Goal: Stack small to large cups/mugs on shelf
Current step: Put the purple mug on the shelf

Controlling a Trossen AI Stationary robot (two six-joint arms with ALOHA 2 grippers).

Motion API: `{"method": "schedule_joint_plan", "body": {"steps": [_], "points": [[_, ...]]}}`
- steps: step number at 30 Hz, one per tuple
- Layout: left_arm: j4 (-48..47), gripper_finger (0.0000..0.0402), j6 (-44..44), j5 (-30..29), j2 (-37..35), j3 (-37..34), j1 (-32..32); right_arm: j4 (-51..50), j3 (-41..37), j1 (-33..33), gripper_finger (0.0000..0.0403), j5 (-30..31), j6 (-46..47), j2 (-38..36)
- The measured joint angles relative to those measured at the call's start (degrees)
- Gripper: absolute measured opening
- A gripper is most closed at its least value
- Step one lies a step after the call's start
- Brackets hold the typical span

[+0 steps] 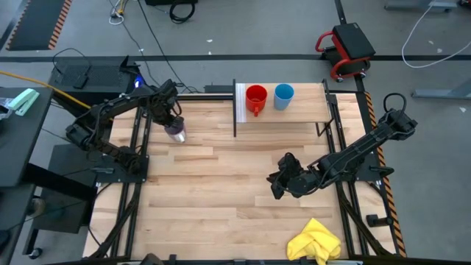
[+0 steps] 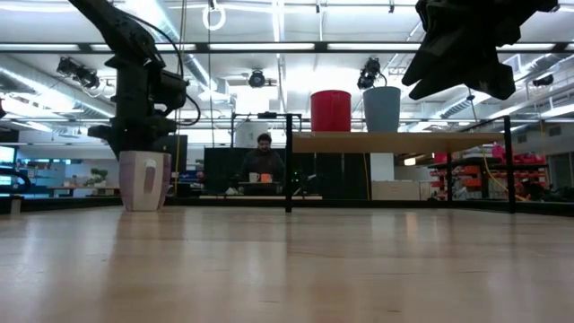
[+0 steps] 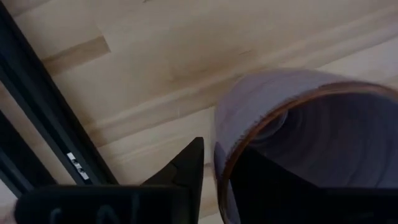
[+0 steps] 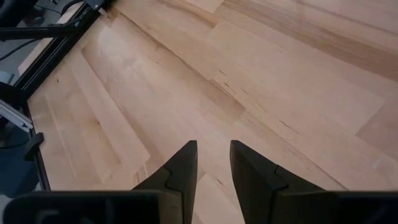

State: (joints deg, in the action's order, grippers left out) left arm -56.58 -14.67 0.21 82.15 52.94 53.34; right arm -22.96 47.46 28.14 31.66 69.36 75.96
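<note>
Three cups are in play on the plank table (image 1: 243, 199): a red mug (image 1: 256, 96) and a light-blue cup (image 1: 284, 94) stand side by side on the shelf (image 1: 294, 114) at the upper centre of the overhead frame, while one translucent purple-grey cup (image 1: 176, 132) stands upright on the tabletop at upper left, well apart from the shelf. The left gripper (image 1: 174, 124) sits directly on top of that cup, one dark finger (image 3: 186, 168) outside the wall and the other inside the rim, straddling it; whether the fingers are pressing the wall cannot be told. The right gripper (image 1: 278, 184) hangs above bare wood at centre right, empty, its two fingers slightly parted. One yellow cloth (image 1: 315, 241) lies crumpled at lower right. One person (image 2: 263, 161) sits beyond the table
</note>
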Motion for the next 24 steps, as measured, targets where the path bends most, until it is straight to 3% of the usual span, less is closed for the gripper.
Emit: {"method": "schedule_joint_plan", "body": {"steps": [9, 13, 18, 24], "points": [[0.43, 0.0027, -0.99, 1.41, -0.01, -0.76, -0.60, 0.00, 0.00, 0.00, 0.0103, 0.00, -0.02, 0.00], [0.98, 0.0025, -1.31, 2.10, -0.01, -0.76, -2.06, 0.00, 0.00, 0.00, 0.0103, 0.00, -0.02, 0.00], [1.77, 0.0042, -2.90, 2.64, 0.00, -0.76, -5.78, -0.02, 0.00, 0.00, 0.0103, 0.00, -0.39, 0.00], [2.63, 0.0022, -7.13, 5.28, -0.02, -0.74, -12.95, -0.09, 0.00, 0.00, 0.0103, -0.01, -0.49, 0.00]]}}
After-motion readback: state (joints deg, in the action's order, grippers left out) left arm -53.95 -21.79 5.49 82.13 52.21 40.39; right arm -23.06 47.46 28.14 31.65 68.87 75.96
